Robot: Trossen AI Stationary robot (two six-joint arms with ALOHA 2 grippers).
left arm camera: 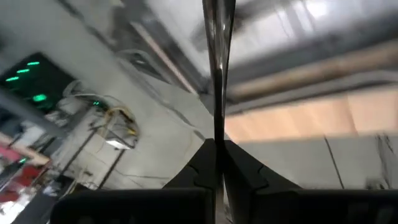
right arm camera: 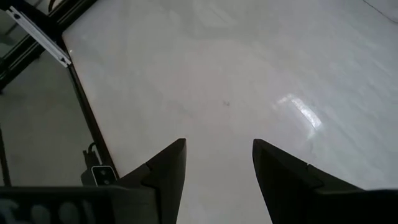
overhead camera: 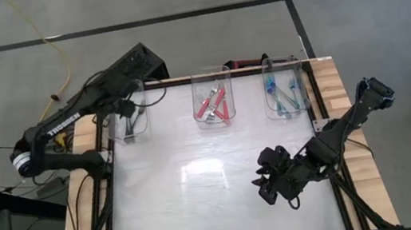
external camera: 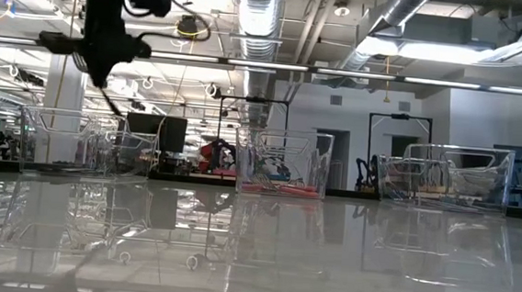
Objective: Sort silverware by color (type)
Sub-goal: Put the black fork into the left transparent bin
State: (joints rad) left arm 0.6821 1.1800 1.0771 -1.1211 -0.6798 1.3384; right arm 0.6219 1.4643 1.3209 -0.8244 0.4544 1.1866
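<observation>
My left gripper (overhead camera: 126, 110) is over the clear left bin (overhead camera: 130, 116) at the table's far edge, shut on a dark grey metal fork (left arm camera: 217, 74). In the low view it (external camera: 105, 75) hovers above that bin (external camera: 77, 142). More grey forks (overhead camera: 131, 127) lie inside. The middle bin (overhead camera: 213, 98) holds red-handled forks (overhead camera: 212, 104), and the right bin (overhead camera: 284, 88) holds teal-handled forks (overhead camera: 283, 96). My right gripper (overhead camera: 267, 180) is open over bare table on the near right side, touching nothing (right arm camera: 217, 155). My left gripper pinches one end of the grey metal fork (left arm camera: 217, 134) between its two fingers (left arm camera: 202, 158). The fork sticks straight out beyond the fingertips, in line with them. It is lifted clear; which end is pinched, the fingers hide.
The three clear bins stand in a row along the far edge. The white tabletop (overhead camera: 199, 180) spreads out in front of them. A wooden border (overhead camera: 338, 80) and a black frame edge the table. A dark box (overhead camera: 141, 59) sits beyond the far left corner.
</observation>
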